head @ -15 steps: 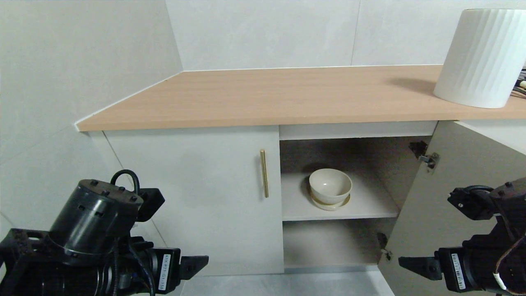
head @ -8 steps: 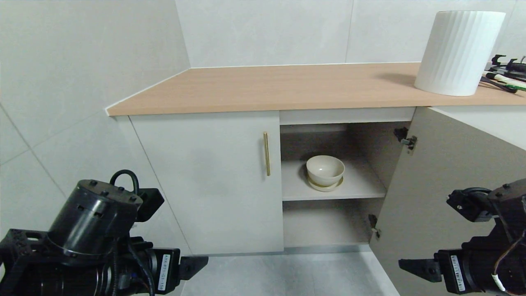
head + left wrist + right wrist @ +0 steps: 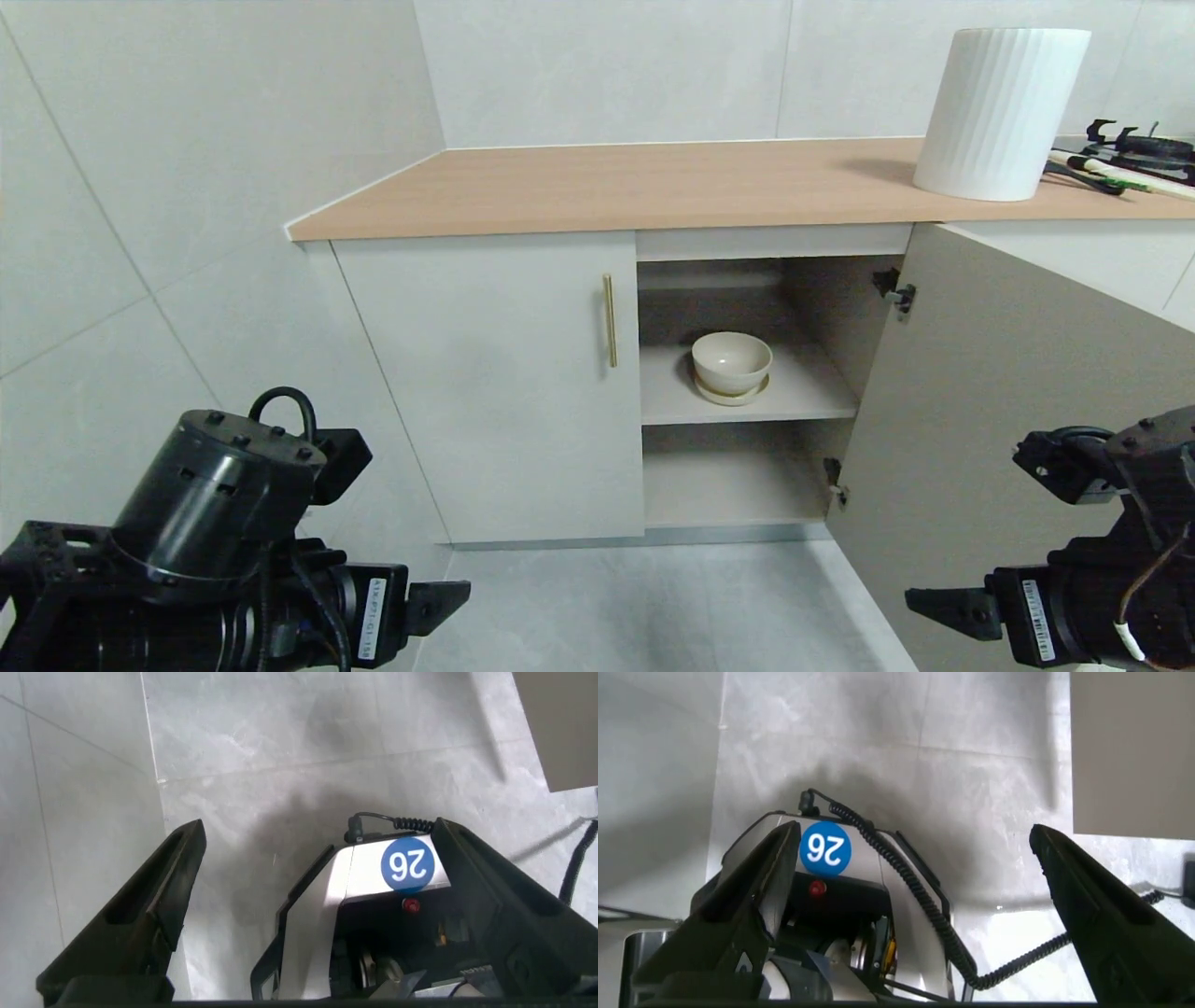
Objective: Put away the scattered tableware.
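Logging the bowl [image 3: 732, 362] first: it sits upright on a small plate [image 3: 731, 396] on the upper shelf [image 3: 808, 397] of the cabinet, near the middle of the shelf's visible width. I note the right door [image 3: 980, 392] swung open and the left door [image 3: 504, 373] closed, its brass handle [image 3: 610, 320] beside the opening. Left gripper [image 3: 318, 849]: fingers spread wide, nothing between them, grey floor tiles [image 3: 280, 737] beneath. Right gripper [image 3: 915, 845]: likewise spread and holding nothing. I see both arms low, well apart from the cabinet. A white ribbed canister [image 3: 999, 112] stands on the wooden countertop [image 3: 607, 187], near its right end.
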Robot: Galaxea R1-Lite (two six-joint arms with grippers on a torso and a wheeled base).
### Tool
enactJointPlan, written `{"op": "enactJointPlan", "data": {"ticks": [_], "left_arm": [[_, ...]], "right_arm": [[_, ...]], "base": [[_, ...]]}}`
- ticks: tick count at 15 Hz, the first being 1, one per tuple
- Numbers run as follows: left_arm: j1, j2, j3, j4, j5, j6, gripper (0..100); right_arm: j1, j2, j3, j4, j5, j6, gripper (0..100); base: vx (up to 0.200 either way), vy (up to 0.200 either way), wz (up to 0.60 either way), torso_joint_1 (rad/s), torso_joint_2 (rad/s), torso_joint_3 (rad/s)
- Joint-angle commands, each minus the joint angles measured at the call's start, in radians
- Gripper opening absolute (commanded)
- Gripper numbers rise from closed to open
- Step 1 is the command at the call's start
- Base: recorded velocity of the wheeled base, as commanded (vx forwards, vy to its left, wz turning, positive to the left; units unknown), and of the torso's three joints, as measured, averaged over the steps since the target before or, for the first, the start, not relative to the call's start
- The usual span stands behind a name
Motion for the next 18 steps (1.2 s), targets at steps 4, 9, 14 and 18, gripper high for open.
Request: {"op": "enactJointPlan", "data": {"ticks": [4, 9, 14, 18], "left_arm": [[0.0, 0.003, 0.002, -0.002, 0.003, -0.001, 100], [0.0, 0.003, 0.002, -0.002, 0.021, 0.001, 100], [0.0, 0.001, 0.003, -0.002, 0.021, -0.001, 100], [0.0, 0.003, 0.003, -0.002, 0.021, 0.001, 100]], "right_arm": [[0.001, 0.0, 0.0, 0.0, 0.0, 0.0, 100], [0.001, -0.03, 0.005, 0.008, -0.001, -0.005, 100], [0.001, -0.139, 0.06, 0.049, 0.0, -0.138, 100], [-0.001, -0.19, 0.048, 0.153, -0.008, -0.192, 100]], "base": [[0.0, 0.0, 0.0, 0.0, 0.0, 0.0], [0.0, -0.12, 0.0, 0.0, 0.0, 0.002], [0.0, -0.2, 0.0, 0.006, 0.0, 0.0], [0.0, -0.2, 0.0, 0.004, 0.0, 0.0]]}}
